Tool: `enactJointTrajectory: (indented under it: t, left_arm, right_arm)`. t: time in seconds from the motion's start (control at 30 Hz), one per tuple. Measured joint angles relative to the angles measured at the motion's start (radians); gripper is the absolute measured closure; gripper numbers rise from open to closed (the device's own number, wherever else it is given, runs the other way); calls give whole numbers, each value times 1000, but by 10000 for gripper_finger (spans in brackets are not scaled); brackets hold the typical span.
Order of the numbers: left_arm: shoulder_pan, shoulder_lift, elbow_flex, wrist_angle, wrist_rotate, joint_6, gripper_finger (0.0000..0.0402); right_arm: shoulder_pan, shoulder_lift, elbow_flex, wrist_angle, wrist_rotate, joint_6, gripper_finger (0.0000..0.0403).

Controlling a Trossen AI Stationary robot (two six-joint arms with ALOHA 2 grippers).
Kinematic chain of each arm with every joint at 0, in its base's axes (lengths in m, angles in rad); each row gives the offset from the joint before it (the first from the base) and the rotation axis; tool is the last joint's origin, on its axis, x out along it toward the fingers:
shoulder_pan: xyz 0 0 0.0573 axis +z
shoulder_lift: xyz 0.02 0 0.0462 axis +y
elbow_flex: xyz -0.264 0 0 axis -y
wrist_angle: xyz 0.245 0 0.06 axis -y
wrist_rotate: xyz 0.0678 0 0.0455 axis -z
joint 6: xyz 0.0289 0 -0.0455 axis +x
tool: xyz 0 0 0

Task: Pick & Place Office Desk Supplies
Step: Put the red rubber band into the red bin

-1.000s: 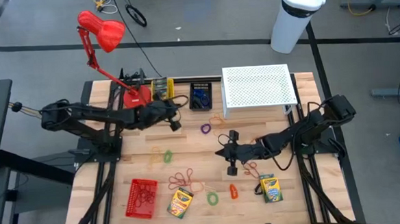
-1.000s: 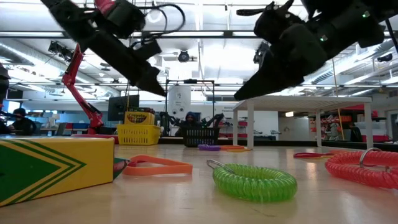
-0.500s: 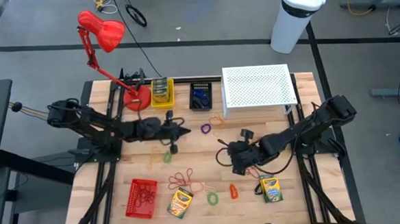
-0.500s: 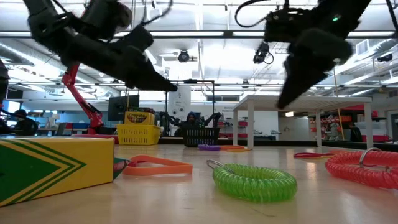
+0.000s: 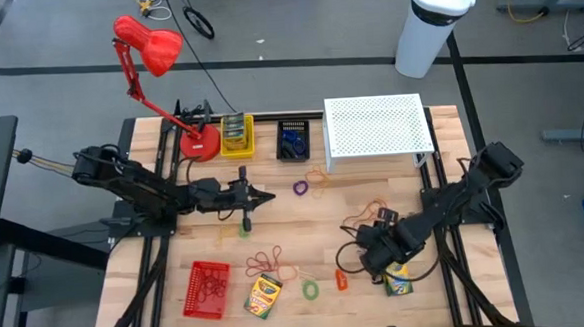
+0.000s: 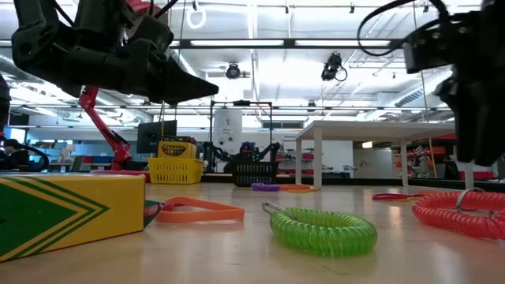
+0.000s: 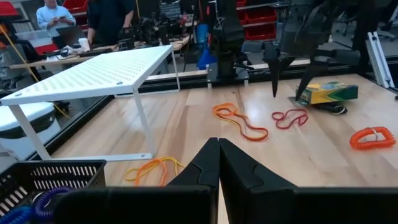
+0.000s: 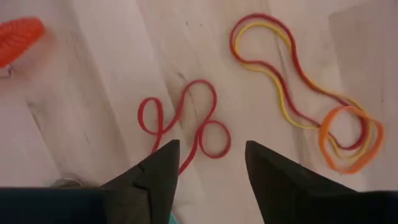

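My right gripper [image 5: 370,252] points down, open, above a looped red rubber band [image 8: 186,124] that lies flat on the wood; its fingers touch nothing. A yellow-and-green crayon box [image 5: 397,277] lies just beside it, toward the table's right. The left wrist view shows the same open gripper [image 7: 292,71], the box [image 7: 326,92] and the band [image 7: 289,116]. My left gripper [image 5: 265,196] is shut and level above the table's middle, holding nothing. A second crayon box [image 5: 263,295] lies flat near the front edge.
A yellow basket [image 5: 235,134] with crayon boxes, a black basket [image 5: 293,140] and the white riser [image 5: 375,129] stand along the far edge by the red lamp [image 5: 151,46]. A red basket [image 5: 206,288] sits front left. Coils, loops and bands [image 5: 370,214] are scattered mid-table.
My right gripper has gone toward the near right of the table, to beside the crayon box, tipped from slanting to pointing down, and opened. My left gripper has drawn away from the yellow basket toward the table's middle and tipped level, staying shut.
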Motion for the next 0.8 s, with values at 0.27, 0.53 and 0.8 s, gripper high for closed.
enactJointTrajectory:
  t: [0.27, 0.53, 0.8]
  left_arm:
    - [0, 0, 0, -28, 0, -25, 394]
    - [0, 10, 1, -48, 22, -102, 394]
    - [-3, 119, 86, -64, 57, -171, 365]
  right_arm:
    - [-23, 0, -153, 166, -21, 97, 220]
    - [-39, -3, -209, 297, -42, 58, 247]
    - [-32, 3, -140, 311, 71, -93, 388]
